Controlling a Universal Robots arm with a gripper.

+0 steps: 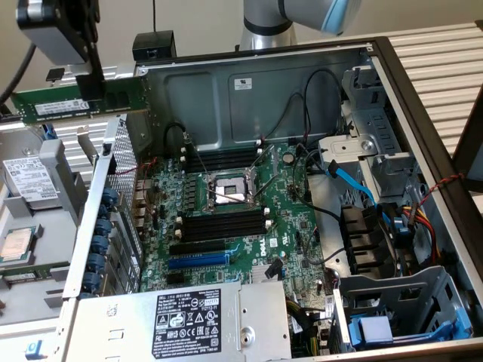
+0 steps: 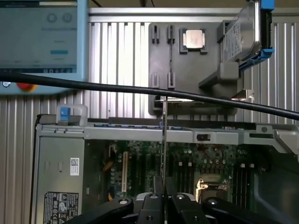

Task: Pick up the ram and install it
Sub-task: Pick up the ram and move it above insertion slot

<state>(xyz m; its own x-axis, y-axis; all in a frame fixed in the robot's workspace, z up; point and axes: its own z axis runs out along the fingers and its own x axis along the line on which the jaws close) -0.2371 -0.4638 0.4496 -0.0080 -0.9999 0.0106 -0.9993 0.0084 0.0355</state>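
Up at the exterior view's left, by the open grey metal computer case, the black gripper pinches the long thin green ram stick in the air, so the lift looks done, and fitting calls for lining it up over a long black slot.

Open PC case; motherboard; power supply.

The memory slots lay open from above; a blue cable (black ones too) crowded the edge of the motherboard on the exterior view's right.
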